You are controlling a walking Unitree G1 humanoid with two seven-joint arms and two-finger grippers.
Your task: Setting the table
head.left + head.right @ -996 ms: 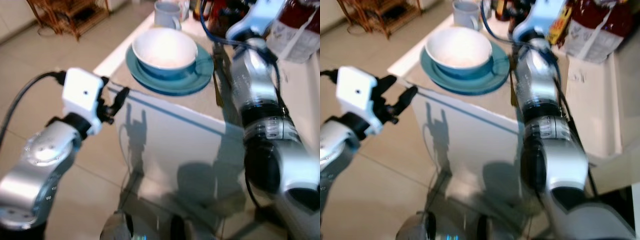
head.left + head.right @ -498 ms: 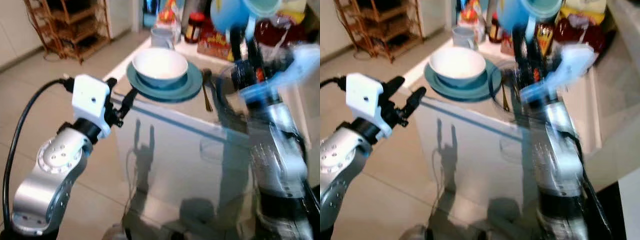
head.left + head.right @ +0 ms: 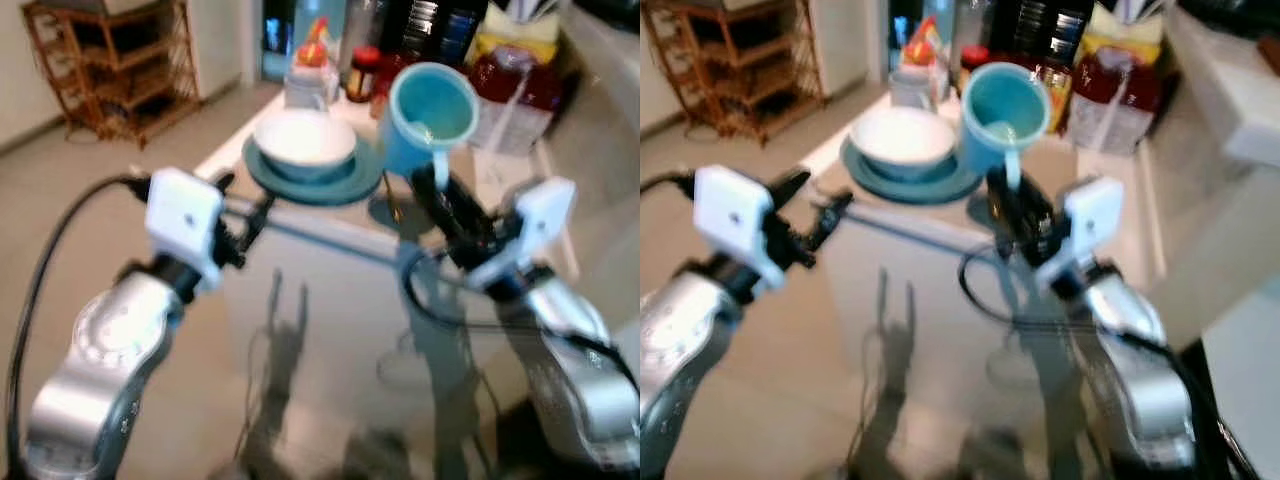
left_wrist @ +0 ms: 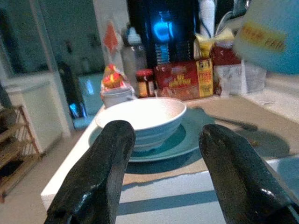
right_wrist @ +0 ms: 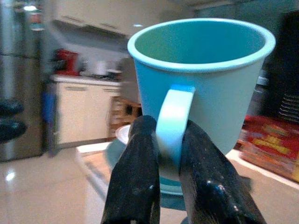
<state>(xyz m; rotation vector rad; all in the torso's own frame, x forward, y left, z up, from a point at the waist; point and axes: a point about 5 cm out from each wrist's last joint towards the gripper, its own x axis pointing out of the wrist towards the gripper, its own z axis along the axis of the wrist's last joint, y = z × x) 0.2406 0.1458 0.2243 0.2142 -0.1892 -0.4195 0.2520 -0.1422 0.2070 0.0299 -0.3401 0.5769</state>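
Observation:
My right gripper (image 3: 440, 190) is shut on the handle of a light blue mug (image 3: 428, 115), held in the air above the table's near right part; the mug's mouth (image 5: 201, 44) tilts toward me. A white bowl (image 3: 305, 142) sits on a teal plate (image 3: 315, 178) on the table. A spoon (image 4: 229, 122) lies to the right of the plate. My left gripper (image 3: 240, 215) hovers open at the table's near left edge, its fingers (image 4: 105, 163) pointing at the bowl (image 4: 142, 116).
The white table (image 3: 330, 290) has a near edge between my arms. A grey cup (image 3: 305, 92), jars and food packets (image 3: 505, 75) crowd the far side. A wooden rack (image 3: 105, 60) stands on the floor at the far left.
The right arm has pulled back toward me and lowered the blue mug over the table's near right. The camera has tilted up and back, so the whole scene has shifted. The left gripper has shifted a little.

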